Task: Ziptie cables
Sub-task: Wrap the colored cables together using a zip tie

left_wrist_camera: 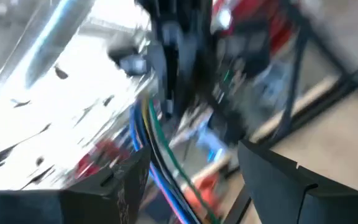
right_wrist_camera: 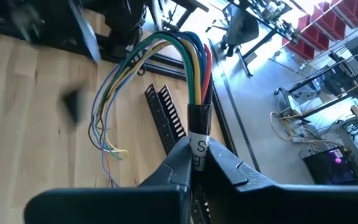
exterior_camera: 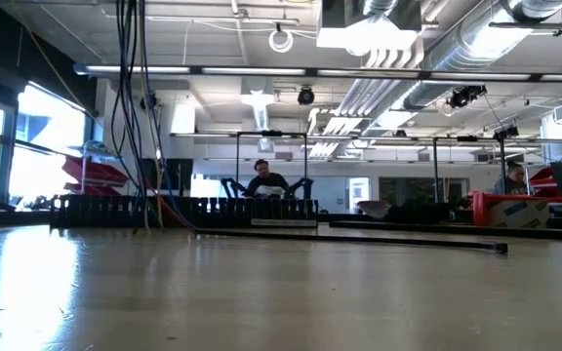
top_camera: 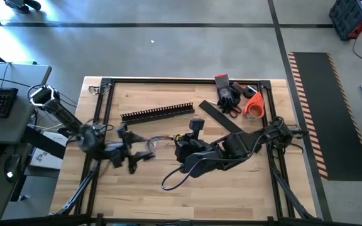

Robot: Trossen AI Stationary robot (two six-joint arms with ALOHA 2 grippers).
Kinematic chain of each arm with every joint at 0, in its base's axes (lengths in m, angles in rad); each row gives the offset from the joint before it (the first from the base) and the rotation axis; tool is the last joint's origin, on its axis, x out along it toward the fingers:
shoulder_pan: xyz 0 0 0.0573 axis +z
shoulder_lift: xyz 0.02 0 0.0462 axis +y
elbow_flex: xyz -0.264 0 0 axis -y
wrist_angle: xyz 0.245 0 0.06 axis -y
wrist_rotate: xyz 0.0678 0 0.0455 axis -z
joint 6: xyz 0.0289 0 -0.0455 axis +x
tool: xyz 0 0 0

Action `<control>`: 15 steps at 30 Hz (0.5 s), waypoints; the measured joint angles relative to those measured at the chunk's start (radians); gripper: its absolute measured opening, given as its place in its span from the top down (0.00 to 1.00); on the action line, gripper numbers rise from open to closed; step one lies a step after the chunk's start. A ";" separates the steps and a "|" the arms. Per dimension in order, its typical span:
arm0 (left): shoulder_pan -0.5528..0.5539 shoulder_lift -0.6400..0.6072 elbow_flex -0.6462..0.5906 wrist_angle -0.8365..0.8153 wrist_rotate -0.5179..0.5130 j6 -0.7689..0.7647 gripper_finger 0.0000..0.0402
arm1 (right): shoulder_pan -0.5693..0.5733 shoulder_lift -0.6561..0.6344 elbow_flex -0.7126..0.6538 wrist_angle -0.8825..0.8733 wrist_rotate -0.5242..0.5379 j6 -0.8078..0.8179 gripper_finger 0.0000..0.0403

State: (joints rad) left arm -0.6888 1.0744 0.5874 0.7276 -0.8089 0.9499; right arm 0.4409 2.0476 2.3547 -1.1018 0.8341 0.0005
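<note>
The cables (right_wrist_camera: 194, 68) are a bunch of coloured wires fanning out of a black sheath with a white label. My right gripper (right_wrist_camera: 199, 163) is shut on that sheath above the table's middle (top_camera: 184, 149). The wires arc toward my left gripper (top_camera: 136, 157), and their thin free ends (right_wrist_camera: 109, 148) hang loose over the wood. In the blurred left wrist view my left gripper (left_wrist_camera: 194, 171) stands open, with coloured wires (left_wrist_camera: 155, 149) running between its fingers. My right gripper pinches the black sheath at its labelled end (right_wrist_camera: 199, 140) between its two fingers, just below where the wires fan out. The fingers come from the table's right, slanting down. The held end is lifted clear. My left gripper: I cannot tell whether its open fingers touch the wires between them.
A black comb-toothed rail (top_camera: 158, 113) lies toward the far edge, left of centre. A flat black strip (top_camera: 222, 116) lies to its right. Red-handled tools (top_camera: 228, 94) and an orange roll (top_camera: 253, 105) sit at the far right corner. A black frame (top_camera: 102, 119) rims the table.
</note>
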 joint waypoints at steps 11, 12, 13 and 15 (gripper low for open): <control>0.016 0.071 0.017 0.081 -0.220 -0.139 0.46 | -0.001 0.006 0.000 -0.054 -0.001 0.055 0.99; 0.019 0.071 0.017 0.081 -0.222 -0.152 0.46 | 0.000 0.007 -0.001 -0.054 -0.002 0.061 0.99; 0.022 0.071 0.017 0.081 -0.219 -0.166 0.46 | -0.003 0.008 -0.001 -0.054 -0.002 0.063 0.99; 0.028 0.073 0.017 0.080 -0.178 -0.222 0.46 | -0.002 0.008 -0.001 -0.054 -0.002 0.067 0.99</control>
State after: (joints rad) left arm -0.6607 1.1472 0.6048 0.8074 -0.9871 0.7283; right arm 0.4385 2.0552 2.3539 -1.1557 0.8322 0.0677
